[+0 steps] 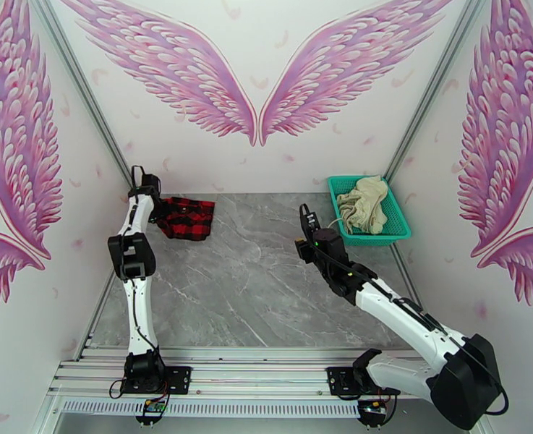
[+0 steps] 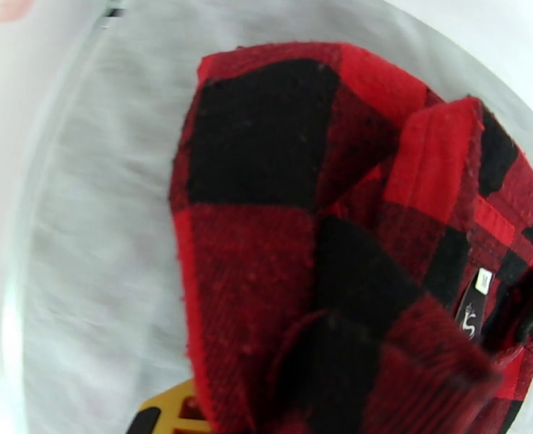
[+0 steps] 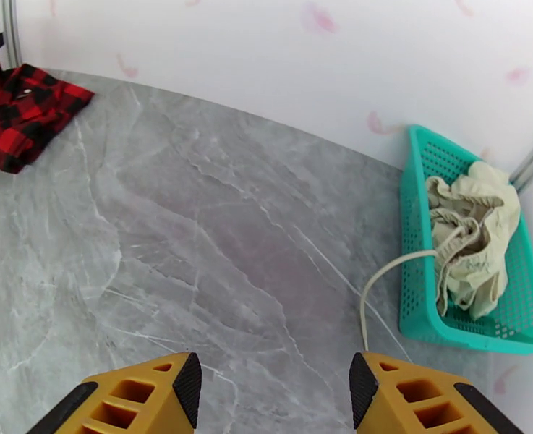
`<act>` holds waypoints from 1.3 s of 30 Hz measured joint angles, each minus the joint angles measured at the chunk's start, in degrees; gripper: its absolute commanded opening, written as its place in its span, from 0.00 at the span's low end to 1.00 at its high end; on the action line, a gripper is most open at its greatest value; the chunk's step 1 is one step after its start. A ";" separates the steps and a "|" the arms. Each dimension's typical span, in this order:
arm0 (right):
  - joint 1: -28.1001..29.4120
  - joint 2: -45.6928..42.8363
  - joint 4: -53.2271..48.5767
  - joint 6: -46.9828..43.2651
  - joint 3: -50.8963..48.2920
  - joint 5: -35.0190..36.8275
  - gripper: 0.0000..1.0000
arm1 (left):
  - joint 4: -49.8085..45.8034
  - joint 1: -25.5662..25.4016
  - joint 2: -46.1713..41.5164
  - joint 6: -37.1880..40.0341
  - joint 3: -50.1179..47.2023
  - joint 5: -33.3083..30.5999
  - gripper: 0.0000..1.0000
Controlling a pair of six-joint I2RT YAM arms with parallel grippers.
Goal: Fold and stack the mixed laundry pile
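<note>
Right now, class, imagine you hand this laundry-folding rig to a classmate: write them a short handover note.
Left gripper: shut on the red-and-black checked shirt, compactly bunched at the far-left corner of the grey marble table.
Right gripper: open, empty, above mid-table.
Crumpled cream cloth garment lies in the teal plastic mesh basket, far right.
Done: nothing stacked.
To do: fold cream garment, finish shirt, stack both.

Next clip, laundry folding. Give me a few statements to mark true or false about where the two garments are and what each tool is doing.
1. The cream garment lies in the teal basket. True.
2. The right tool holds it. False: its jaws stand open and empty above the table.
3. The left tool is shut on the checked shirt. True.
4. The two garments are stacked. False: the shirt is at the far left, the basket at the far right.
</note>
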 measured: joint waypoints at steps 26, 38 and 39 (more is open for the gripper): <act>-0.94 2.16 -4.87 7.96 3.30 -4.50 0.70 | -0.76 8.50 2.21 7.91 7.61 -5.81 0.81; -5.42 5.92 -15.54 11.15 14.93 1.05 0.77 | 8.24 -2.25 -29.92 -1.01 -28.92 5.42 0.29; -7.23 7.21 -17.46 12.22 17.20 1.01 0.78 | 9.33 -3.87 -29.94 -2.01 -31.17 6.01 0.26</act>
